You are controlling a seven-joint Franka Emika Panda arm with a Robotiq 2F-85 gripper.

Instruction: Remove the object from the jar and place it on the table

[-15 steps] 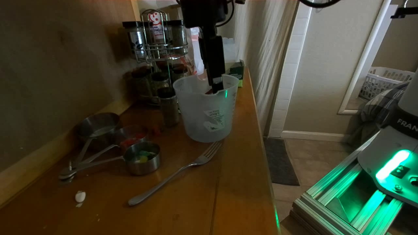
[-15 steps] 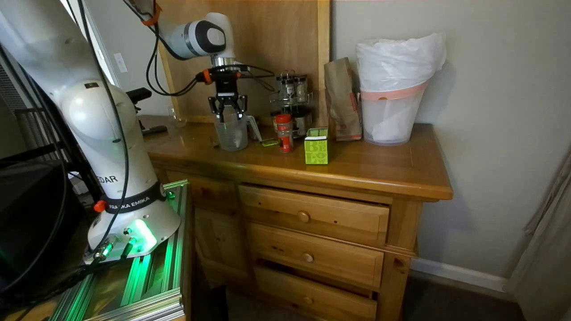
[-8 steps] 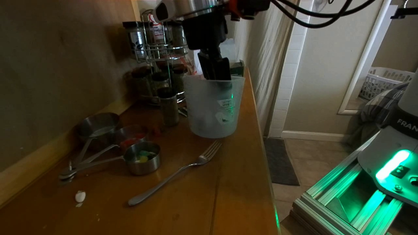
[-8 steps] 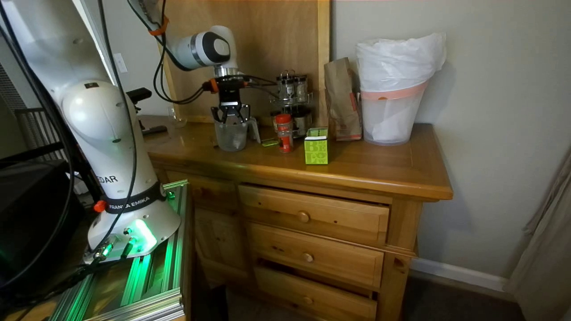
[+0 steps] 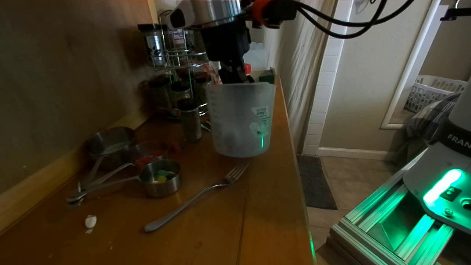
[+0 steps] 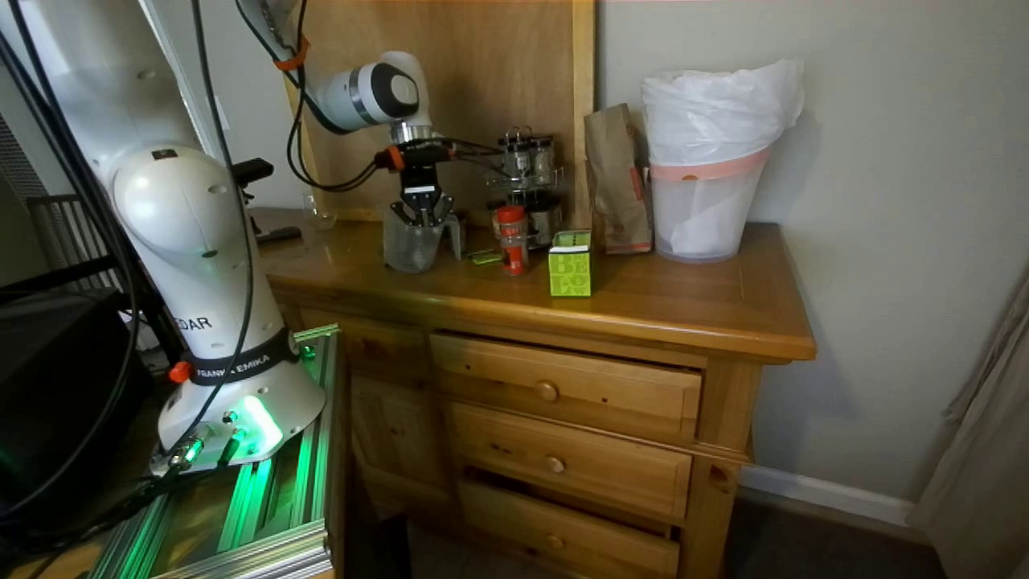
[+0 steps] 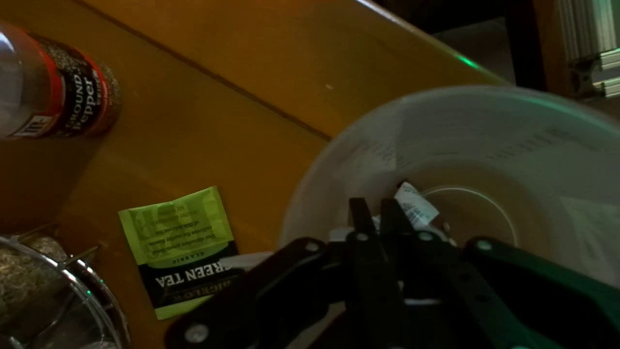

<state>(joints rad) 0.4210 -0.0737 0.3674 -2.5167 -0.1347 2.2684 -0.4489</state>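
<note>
Object [image 7: 415, 204], white-labelled, lies inside the jar [image 5: 239, 123] with the tool [image 7: 374, 206] also inside, fingers close together, whether clenched on it I cannot tell, a tea packet [image 7: 179, 247] near the jar, pepper bottle [image 7: 77, 92] and spice rack [image 5: 180, 67] farther from it, a fork [image 5: 198, 192] just beside its base, and the edge of the bench [image 5: 272, 221] running near it.

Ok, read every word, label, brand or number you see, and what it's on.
"GROUND Pepper": pepper bottle
"GREEN TEA": tea packet
"CLASSIC": same packet
"FRANK... EMIKA": arm base
"...DAR": arm, higher
"BE": green box
"uring C": jar
Too small or blurred: other print on packet, box, jar, object inside, spice jars.
</note>
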